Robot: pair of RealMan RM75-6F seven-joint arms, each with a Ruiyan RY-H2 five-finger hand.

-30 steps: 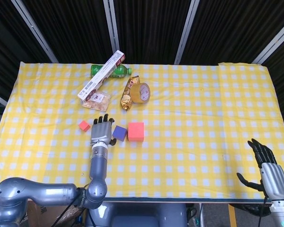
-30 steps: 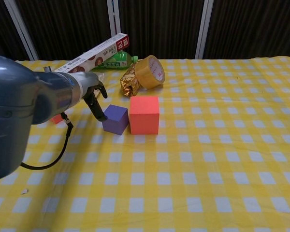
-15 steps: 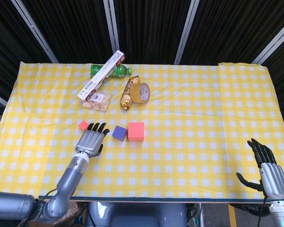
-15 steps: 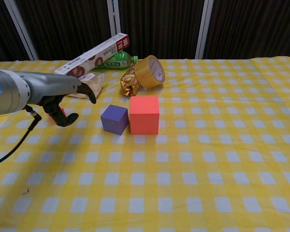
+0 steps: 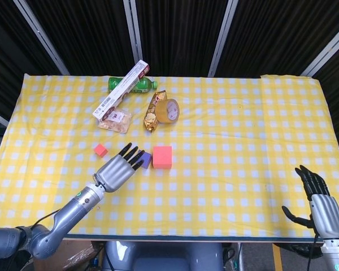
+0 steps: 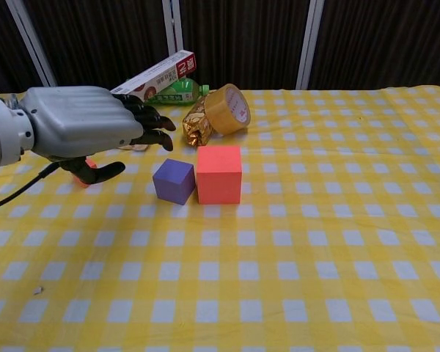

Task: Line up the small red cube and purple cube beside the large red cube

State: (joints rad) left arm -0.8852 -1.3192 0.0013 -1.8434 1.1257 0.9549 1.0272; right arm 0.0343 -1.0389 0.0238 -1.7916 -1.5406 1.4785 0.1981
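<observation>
The large red cube [image 5: 162,157] [image 6: 219,174] stands mid-table on the yellow checked cloth. The purple cube [image 6: 174,181] sits right against its left side; in the head view the purple cube [image 5: 146,161] is partly covered by my left hand's fingertips. The small red cube [image 5: 100,149] lies apart, further left; in the chest view only a sliver of the small red cube [image 6: 85,178] shows under my hand. My left hand [image 5: 117,170] [image 6: 84,132] hovers raised and empty, fingers spread. My right hand [image 5: 319,204] hangs open off the table's near right edge.
At the back stand a long foil-wrap box [image 5: 121,89], a green bottle [image 5: 133,84], a roll of brown tape [image 5: 169,110], a gold wrapper [image 5: 153,112] and a small snack packet [image 5: 116,119]. The cloth-covered table [image 5: 243,141] stretches to the right.
My left hand has risen slightly and swung right, its fingertips now over the purple cube in the head view. The cubes and my right hand have not moved.
</observation>
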